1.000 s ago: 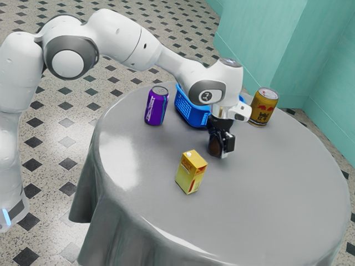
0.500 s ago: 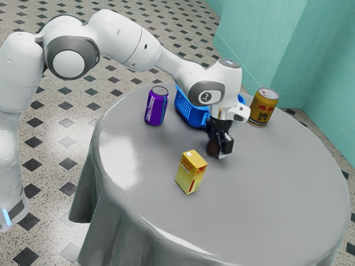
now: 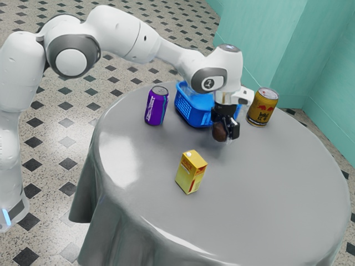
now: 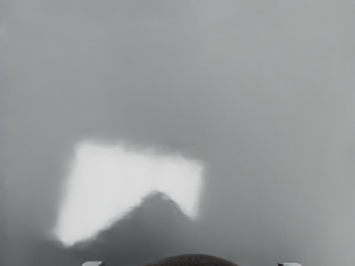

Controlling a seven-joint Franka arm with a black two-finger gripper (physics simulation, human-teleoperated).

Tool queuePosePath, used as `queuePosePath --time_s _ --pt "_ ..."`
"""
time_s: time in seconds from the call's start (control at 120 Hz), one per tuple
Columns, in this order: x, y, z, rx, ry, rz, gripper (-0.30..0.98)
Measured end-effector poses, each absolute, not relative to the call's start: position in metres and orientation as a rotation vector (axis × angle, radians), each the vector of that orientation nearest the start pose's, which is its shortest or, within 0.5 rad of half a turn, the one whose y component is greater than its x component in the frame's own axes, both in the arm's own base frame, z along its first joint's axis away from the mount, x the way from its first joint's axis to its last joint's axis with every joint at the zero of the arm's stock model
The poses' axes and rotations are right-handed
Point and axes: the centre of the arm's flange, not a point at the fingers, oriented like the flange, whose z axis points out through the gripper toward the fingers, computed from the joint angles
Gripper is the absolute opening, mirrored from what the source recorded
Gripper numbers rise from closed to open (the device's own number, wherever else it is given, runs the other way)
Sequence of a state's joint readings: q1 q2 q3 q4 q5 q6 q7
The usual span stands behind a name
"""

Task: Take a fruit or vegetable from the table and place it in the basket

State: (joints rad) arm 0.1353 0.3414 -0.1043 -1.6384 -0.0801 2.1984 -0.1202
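The arm is enclosed in smooth, rounded white housings. A large joint is fitted with a white disc bordered by a grey ring. The wrist housing is marked with a dark oval emblem. A blue light strip is provided. The gripper is finished in black.

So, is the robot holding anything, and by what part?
Yes: a dark brown, roundish fruit or vegetable is held in the gripper, by two opposite sides.

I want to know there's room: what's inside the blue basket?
Where the inside of the basket shows, I see just blue plastic. The rest is hidden by my arm and the near wall.
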Motion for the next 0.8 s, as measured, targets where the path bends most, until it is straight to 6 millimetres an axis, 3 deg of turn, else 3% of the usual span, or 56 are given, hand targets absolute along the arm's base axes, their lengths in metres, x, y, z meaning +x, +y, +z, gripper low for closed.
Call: queuePosePath --time_s 0.133,0.233,0.442,0.525,0.6,0.7,0.8 --pt "0.697 0.023 0.479 -3.204 -0.272 -0.468 0.26" --pt "0.704 0.039 0.509 -3.173 -0.265 -0.521 0.27" --pt "0.703 0.143 0.546 -3.124 -0.377 -0.572 0.28" --pt "0.711 0.189 0.536 -3.131 -0.410 -0.566 0.29" --pt "0.717 0.213 0.524 -3.143 -0.399 -0.558 0.28" --pt "0.724 0.229 0.518 -3.150 -0.353 -0.567 0.27" --pt "0.730 0.231 0.513 -3.156 -0.286 -0.566 0.27"
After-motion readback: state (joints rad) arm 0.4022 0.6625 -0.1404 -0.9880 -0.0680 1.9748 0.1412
